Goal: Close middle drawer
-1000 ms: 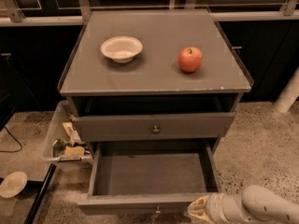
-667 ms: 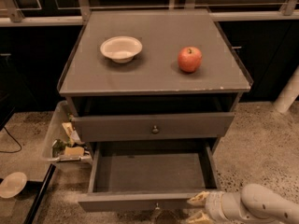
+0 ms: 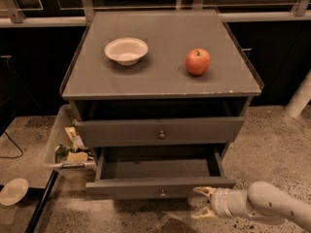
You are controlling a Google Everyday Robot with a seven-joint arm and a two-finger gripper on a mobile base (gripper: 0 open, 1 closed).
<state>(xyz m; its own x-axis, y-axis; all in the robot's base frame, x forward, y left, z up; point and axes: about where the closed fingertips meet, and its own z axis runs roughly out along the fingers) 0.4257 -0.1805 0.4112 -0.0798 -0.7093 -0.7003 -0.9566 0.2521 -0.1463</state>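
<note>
A speckled stone floor (image 3: 272, 140) runs under a grey cabinet, with dark cupboards and a rail behind it. On the tabletop (image 3: 165, 81) a white bowl (image 3: 126, 50) sits left and a red apple (image 3: 198, 61) right, well apart and clear of the work below.

The middle drawer (image 3: 146, 187) is the lower, pulled-out one. Its plain tray is exposed and its low front, with 1 small knob (image 3: 163, 193), stands nearer than the wider drawer front (image 3: 121, 132) above it.

The pincer (image 3: 201, 203) hangs low at the near right, just in front of the right end of that low front. Its 2 pale fingers are spread apart and grip nothing. The upper finger is at the front's lower edge, though I cannot tell if it touches.

That placement suits a push. With no need to grasp the knob, the arm (image 3: 272, 208) can press the flat front away toward the cabinet. Pushing off-centre at the right end may skew the drawer. A clear bin (image 3: 60, 140) of clutter sits at the cabinet's left, apart from the drawer's travel.
</note>
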